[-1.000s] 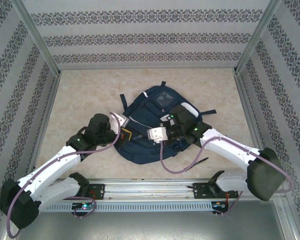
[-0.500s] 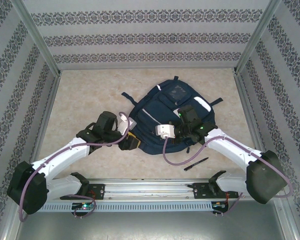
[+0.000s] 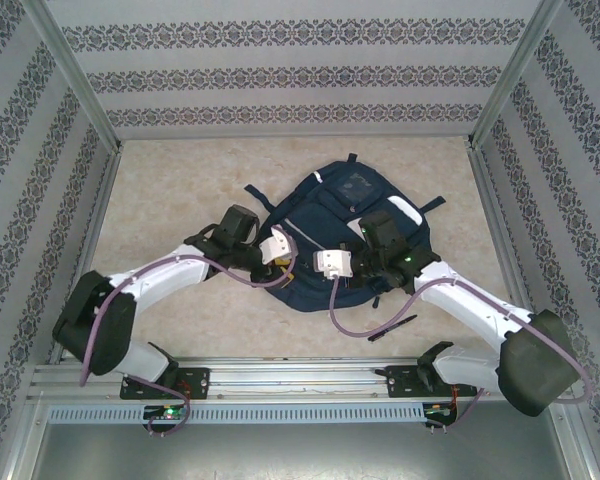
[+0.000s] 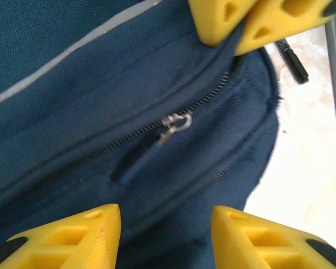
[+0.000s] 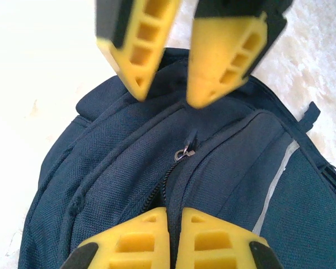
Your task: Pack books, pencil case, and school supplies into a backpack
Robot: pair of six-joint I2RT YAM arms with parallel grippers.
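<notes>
The navy backpack (image 3: 350, 190) lies flat mid-table, its white patch toward the far side. My right gripper (image 3: 318, 268) (image 5: 175, 216) is shut on a fold of backpack (image 5: 101, 168) fabric beside the zipper, just below the metal zipper pull (image 5: 185, 151). My left gripper (image 3: 292, 258) (image 4: 165, 216) hovers open over the backpack (image 4: 101, 84), facing the right one, with the zipper pull (image 4: 176, 126) ahead of its fingers and nothing held. A slim black pen (image 3: 392, 328) (image 4: 291, 53) lies on the table by the bag's near right edge. The books and the pencil case are out of view.
Patterned walls with metal frame posts (image 3: 85, 90) enclose the table on three sides. A metal rail (image 3: 300, 385) carrying both arm bases runs along the near edge. Bare beige tabletop (image 3: 170, 190) stretches left of and behind the bag.
The left arm swung right onto the backpack and its gripper opened. The backpack shifted up and to the right. The right gripper stayed shut on the fabric.
</notes>
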